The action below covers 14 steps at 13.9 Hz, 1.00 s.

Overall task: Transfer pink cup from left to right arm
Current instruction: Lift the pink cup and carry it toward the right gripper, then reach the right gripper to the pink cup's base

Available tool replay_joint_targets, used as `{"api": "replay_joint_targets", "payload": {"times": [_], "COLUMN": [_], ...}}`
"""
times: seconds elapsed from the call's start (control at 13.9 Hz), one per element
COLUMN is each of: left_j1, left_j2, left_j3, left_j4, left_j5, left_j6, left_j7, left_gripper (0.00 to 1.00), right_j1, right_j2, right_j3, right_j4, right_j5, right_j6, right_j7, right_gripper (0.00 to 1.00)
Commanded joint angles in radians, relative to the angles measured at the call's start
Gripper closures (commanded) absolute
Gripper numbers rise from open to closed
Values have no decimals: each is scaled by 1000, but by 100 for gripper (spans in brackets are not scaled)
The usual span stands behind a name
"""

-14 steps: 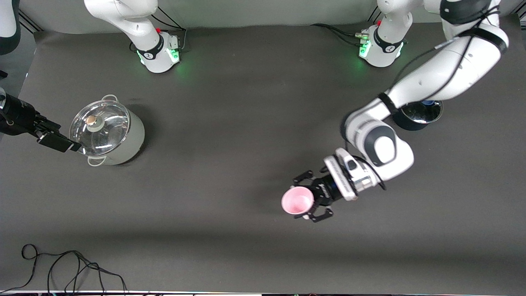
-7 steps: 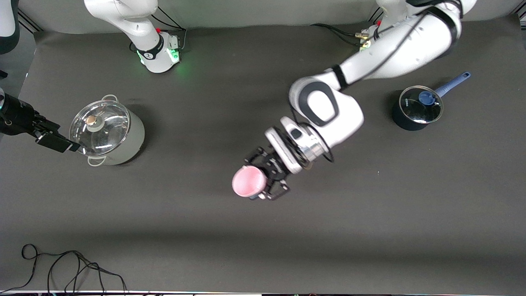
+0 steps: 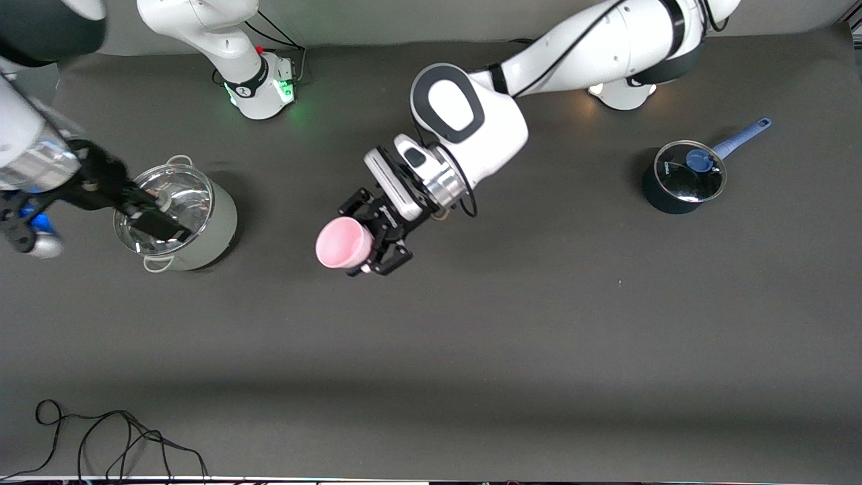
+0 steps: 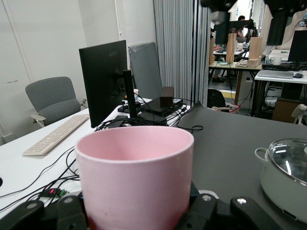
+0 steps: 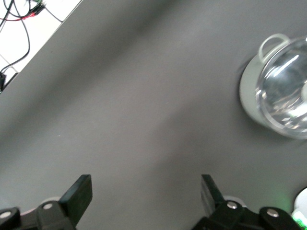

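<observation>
My left gripper (image 3: 372, 237), center of the front view, was clamped on the pink cup (image 3: 343, 243), carried in the air w/ its mouth facing up. My right gripper (image 3: 156, 224), fingers spread wide, hung over the lidded steel pot (image 3: 176, 217) at mid-left. Handoff step, I'd judge: next the right gripper needs to line up w/ the cup's free end, then close.

Pale pink cup (image 3: 342, 244), plain, without pattern. It sits in the black left gripper (image 3: 377, 236) on a white arm with black joints. At nine o'clock, a pale grey-green pot (image 3: 176, 219) under a clear lid. At three o'clock, a dark, perhaps navy, saucepan (image 3: 681, 178) with a blue handle. The table (image 3: 471, 337) is charcoal grey.
</observation>
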Motion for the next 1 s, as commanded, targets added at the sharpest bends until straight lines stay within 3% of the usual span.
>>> {"api": "replay_joint_targets", "payload": {"times": [0.0,0.22,0.65,0.93], "left_j1": [-65,-74,-74,-74], "left_j2": [-15,-17,-17,-17], "left_j3": [55,66,64,64], "left_j4": [66,70,75,75], "left_j5": [-11,-11,-11,-13], "left_j6": [12,12,12,12], "left_j7": [-41,-43,-44,-44], "left_gripper": [100,100,100,100], "right_j1": [40,44,174,175], "right_j2": [43,43,46,69], "right_j3": [-8,-6,6,8], "right_j4": [86,134,128,126], "right_j5": [69,177,176,186], "right_j6": [-4,-4,-4,4], "right_j7": [160,266,348,375], "right_gripper": [0,0,0,0]}}
